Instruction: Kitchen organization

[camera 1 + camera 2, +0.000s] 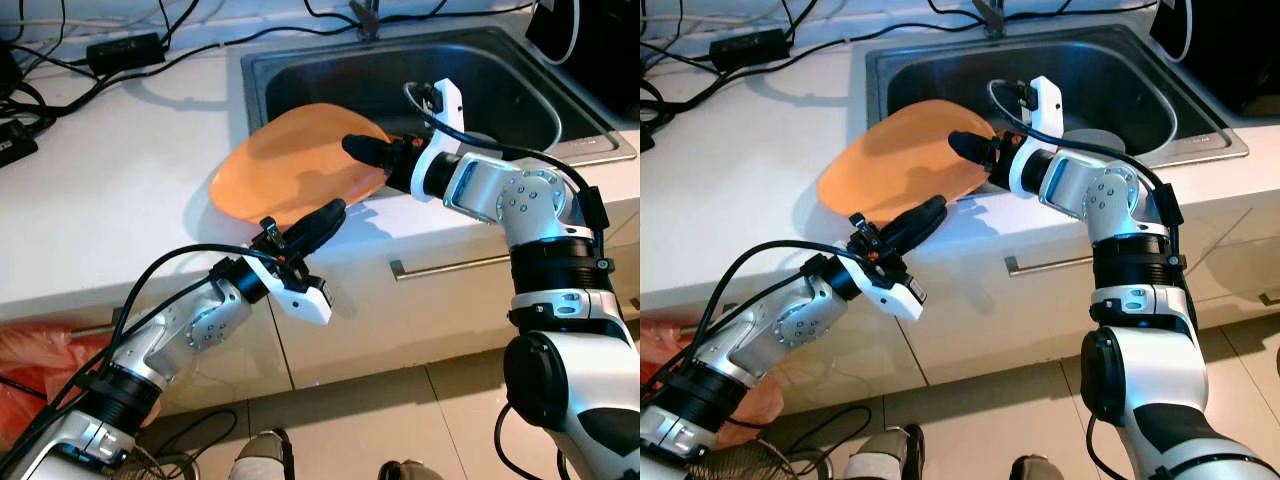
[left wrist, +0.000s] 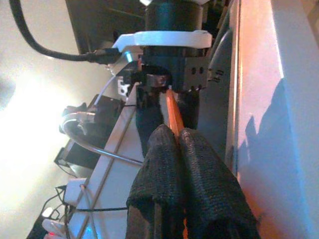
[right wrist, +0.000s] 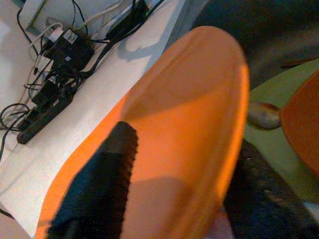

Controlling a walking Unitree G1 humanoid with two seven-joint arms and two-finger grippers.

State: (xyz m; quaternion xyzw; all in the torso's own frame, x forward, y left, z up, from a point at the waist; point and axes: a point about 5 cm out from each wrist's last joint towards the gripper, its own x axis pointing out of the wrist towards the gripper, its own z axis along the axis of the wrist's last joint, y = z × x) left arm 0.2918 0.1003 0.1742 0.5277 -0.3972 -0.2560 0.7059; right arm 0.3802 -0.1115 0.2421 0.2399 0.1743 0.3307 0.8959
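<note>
Left gripper pinches, right gripper's open fingers straddle flat orange plastic plate (image 1: 290,165) at steel sink (image 1: 520,95) edge.
R wrist cam: green dish (image 3: 279,149) below; left gripper (image 1: 325,215) & right gripper (image 1: 362,148) close together at plate's rim, arms outstretched.

Both eye views looked down from the robot's head at the white counter (image 1: 110,170), the steel sink (image 1: 500,80) and the tiled floor; they shared almost the same scene, the right eye's slightly shifted. The left wrist view looked along the left gripper (image 2: 177,149), very close to the thin edge of the orange plate (image 2: 173,112), toward the other arm. The right wrist view sat right over that plate's face, facing the counter's cables (image 3: 55,64). All four views shared the plate.
</note>
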